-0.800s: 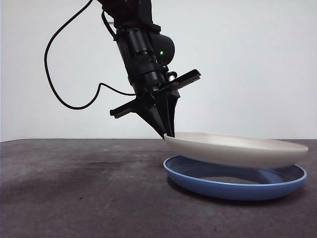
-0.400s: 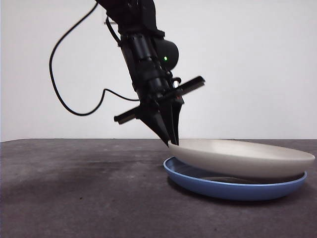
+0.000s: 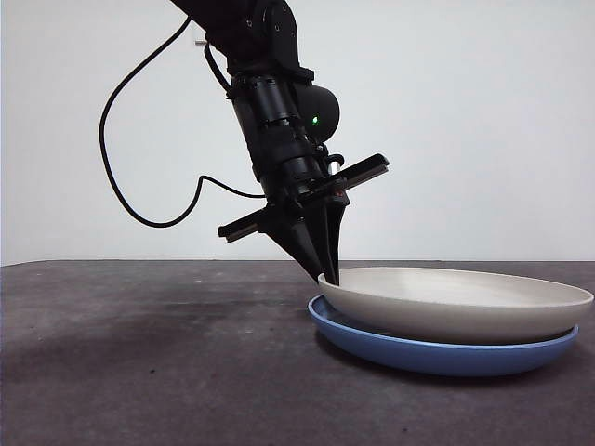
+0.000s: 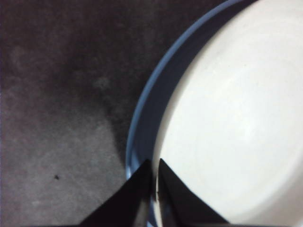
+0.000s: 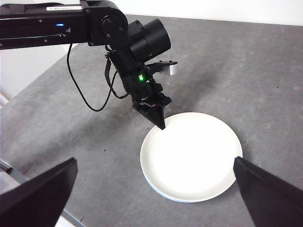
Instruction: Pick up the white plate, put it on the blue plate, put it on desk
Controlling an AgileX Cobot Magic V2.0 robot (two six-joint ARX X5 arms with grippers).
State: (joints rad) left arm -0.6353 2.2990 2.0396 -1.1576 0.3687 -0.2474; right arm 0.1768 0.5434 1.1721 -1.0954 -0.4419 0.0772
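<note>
The left gripper [image 3: 330, 276] is pinching the near-left rim of the white plate [image 3: 456, 302], its two black jaws closed tight on the edge with only the thin rim between them. The white plate is still held up at its left edge over the blue plate [image 3: 437, 353], whose rim is showing only in part beneath it, and the blue plate is resting on the desk [image 3: 149, 362]. The right gripper [image 5: 151, 198] is hovering high above the desk, well apart from the plates, with its jaws spread wide and gripping nothing.
</note>
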